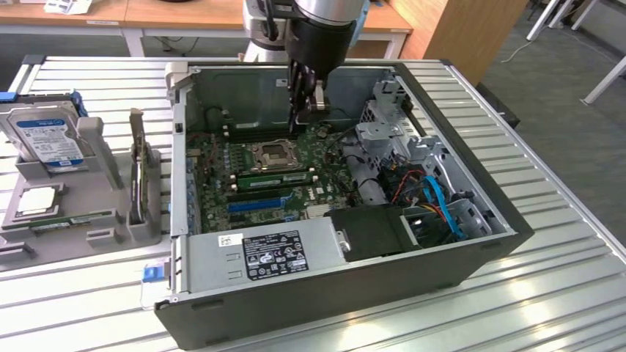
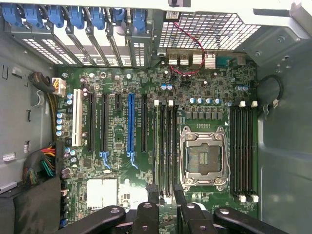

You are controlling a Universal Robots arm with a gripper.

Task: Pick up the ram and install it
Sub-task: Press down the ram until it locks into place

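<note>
I am hanging my claw inside the open black metal computer case, which is lying on its side on the slatted silver tabletop. My claw is released: its two dark fingers are standing apart with nothing between them, and in the wrist view I am seeing bare board through the gap.

The ram, a long thin green circuit-board stick, is sitting on edge in a memory slot on the large green motherboard. It is lying just on the near side of the square silver processor socket, between that socket and the long blue expansion slot. My claw is hovering above the board, apart from the stick. In the wrist view the gap between my fingers is lining up with the bank of black memory slots beside the socket.

The grey power supply box with a black label is filling the near end of the case.

On the exterior view's left, close beside the case, a grey moulded holder is carrying a silver hard drive with a blue label and an upright dark expansion card.
</note>
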